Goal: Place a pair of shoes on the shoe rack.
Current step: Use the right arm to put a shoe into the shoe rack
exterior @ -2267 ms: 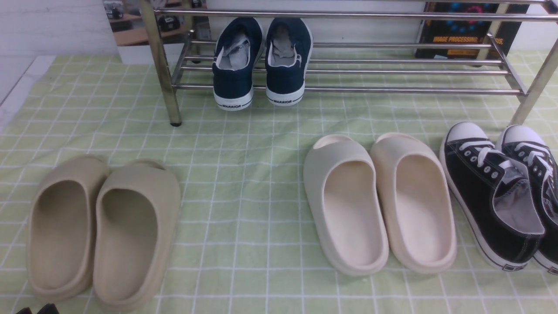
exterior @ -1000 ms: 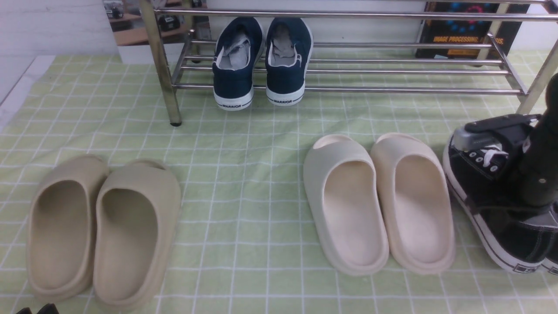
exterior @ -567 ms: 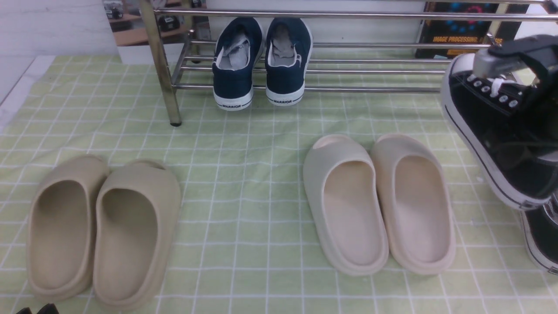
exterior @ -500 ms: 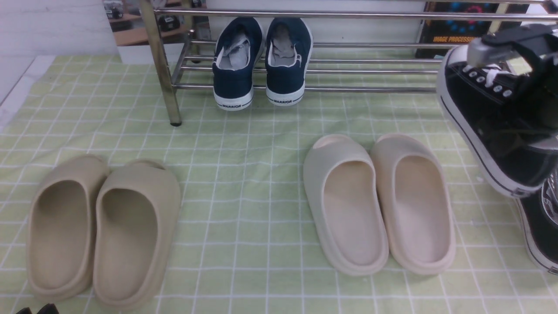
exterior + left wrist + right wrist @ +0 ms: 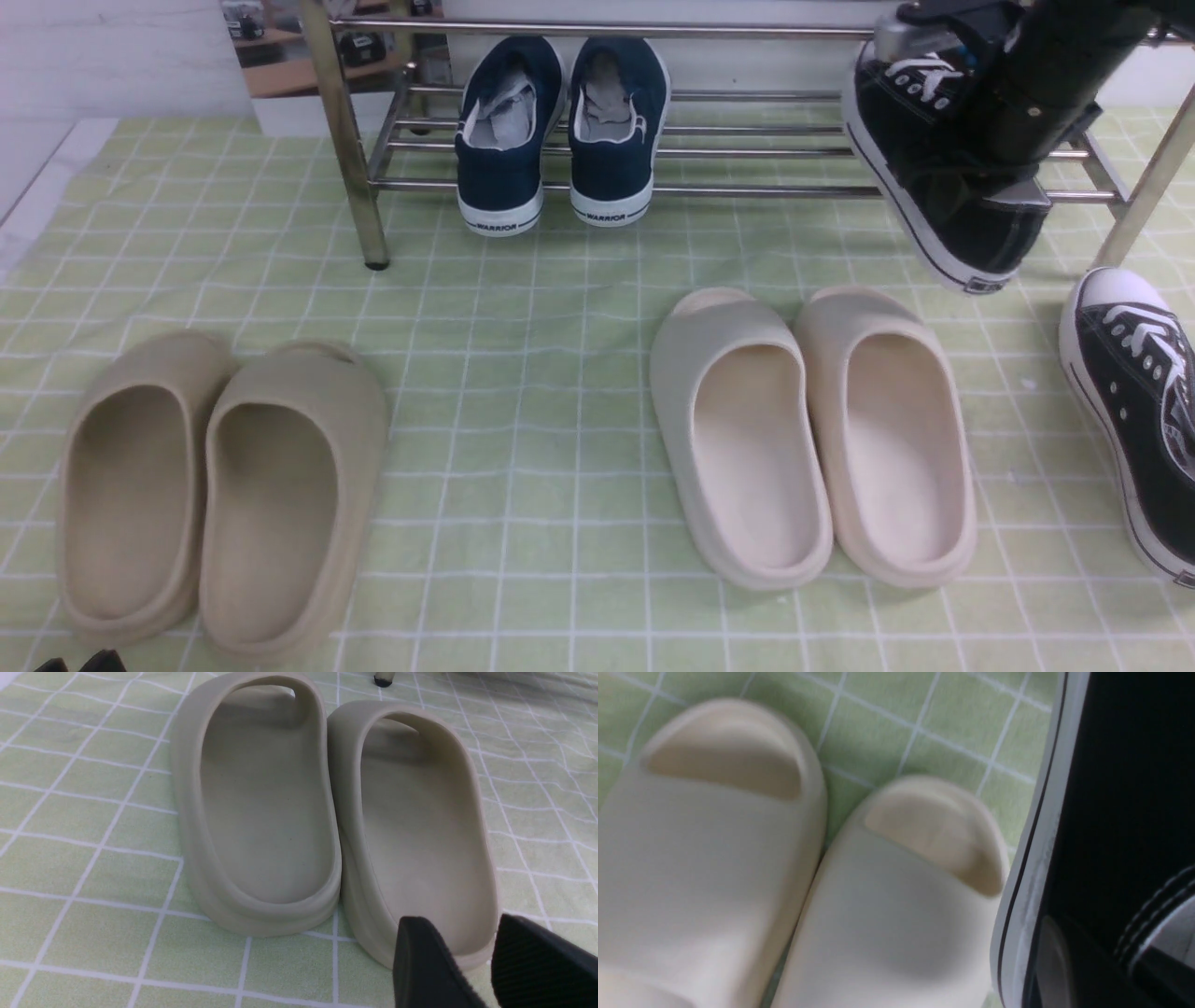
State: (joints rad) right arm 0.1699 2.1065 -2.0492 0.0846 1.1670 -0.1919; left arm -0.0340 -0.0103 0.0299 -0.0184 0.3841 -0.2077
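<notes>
One black canvas sneaker (image 5: 924, 187) with a white sole hangs tilted, toe up, just in front of the shoe rack's (image 5: 747, 191) right part. My right gripper (image 5: 1013, 182) is shut on its side wall; in the right wrist view the sneaker (image 5: 1111, 788) fills the edge and the gripper (image 5: 1106, 961) clamps its collar. The other black sneaker (image 5: 1134, 392) lies on the cloth at the far right. My left gripper (image 5: 460, 926) hovers low at the heel of a beige slide, its fingers apart with nothing between them; it barely shows in the front view (image 5: 79, 661).
Navy sneakers (image 5: 560, 131) stand on the rack's lower bars at the left. Cream slides (image 5: 812, 439) lie mid-right on the green checked cloth, under the held sneaker in the right wrist view (image 5: 714, 858). Beige slides (image 5: 215, 495) (image 5: 327, 812) lie front left. A dark book (image 5: 980, 75) stands behind the rack.
My right gripper closed on one black sneaker, lifted it off the cloth and carried it up and away toward the rack. The other sneaker stays on the cloth. The left arm has not moved.
</notes>
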